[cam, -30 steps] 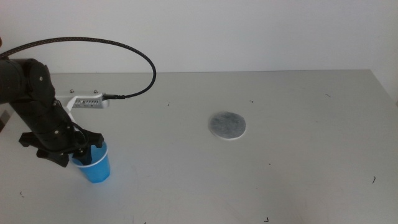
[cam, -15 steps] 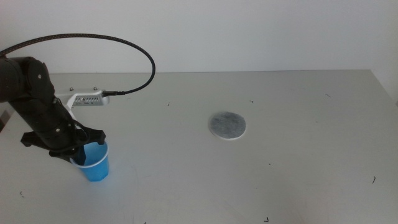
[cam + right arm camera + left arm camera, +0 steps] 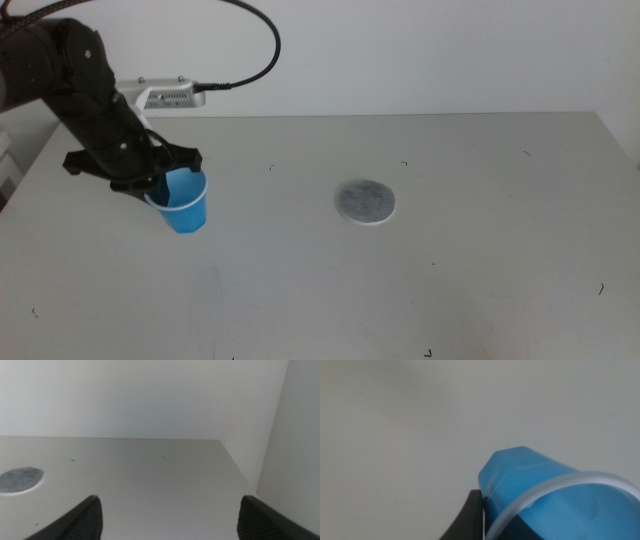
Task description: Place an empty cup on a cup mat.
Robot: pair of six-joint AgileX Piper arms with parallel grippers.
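Middle view: the left gripper (image 3: 160, 180) grasps the blue paper cup (image 3: 186, 203) by its rim, and the cup appears lifted clear of the table (image 3: 480, 290) — the carry step, by my judgement. The cup mat (image 3: 365, 202) lies flat, well apart to the right.

Left wrist view: 1 dark jaw presses the cup's (image 3: 545, 495) wall just under the white rim.

Right wrist view: the right gripper (image 3: 167, 515) waits with jaws spread wide, holding nothing. Next, the cup needs centring over the mat, then lowering upright.

A pale grey table (image 3: 480, 200) with small dark specks fills most of the scene. Behind it stands a plain white wall (image 3: 420, 50), evenly lit.
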